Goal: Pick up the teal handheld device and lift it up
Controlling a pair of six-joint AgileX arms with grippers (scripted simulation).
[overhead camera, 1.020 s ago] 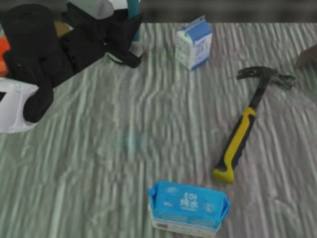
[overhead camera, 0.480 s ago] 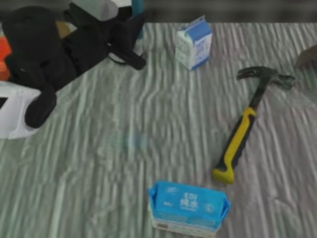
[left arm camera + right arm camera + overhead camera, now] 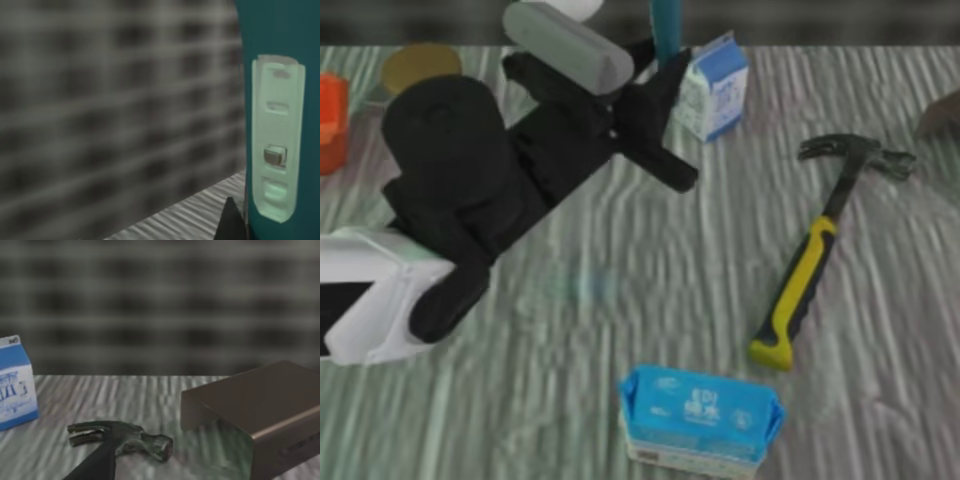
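The teal handheld device stands upright above the far side of the table, its top cut off by the top view's edge. My left gripper is shut on its lower part, just left of the milk carton. In the left wrist view the device's dark-teal body fills one side, with its white button strip facing the camera. One dark fingertip lies against it. Its round white head is hidden. My right gripper shows in no view.
A yellow-and-black-handled hammer lies at the right. A blue-and-white milk carton stands at the back, and a blue packet lies at the front. An orange object and a yellow disc sit back left, a brown box far right.
My left arm has swung from the back left corner toward the right, carrying the teal device to beside the milk carton. The orange object and yellow disc have come more fully into view.
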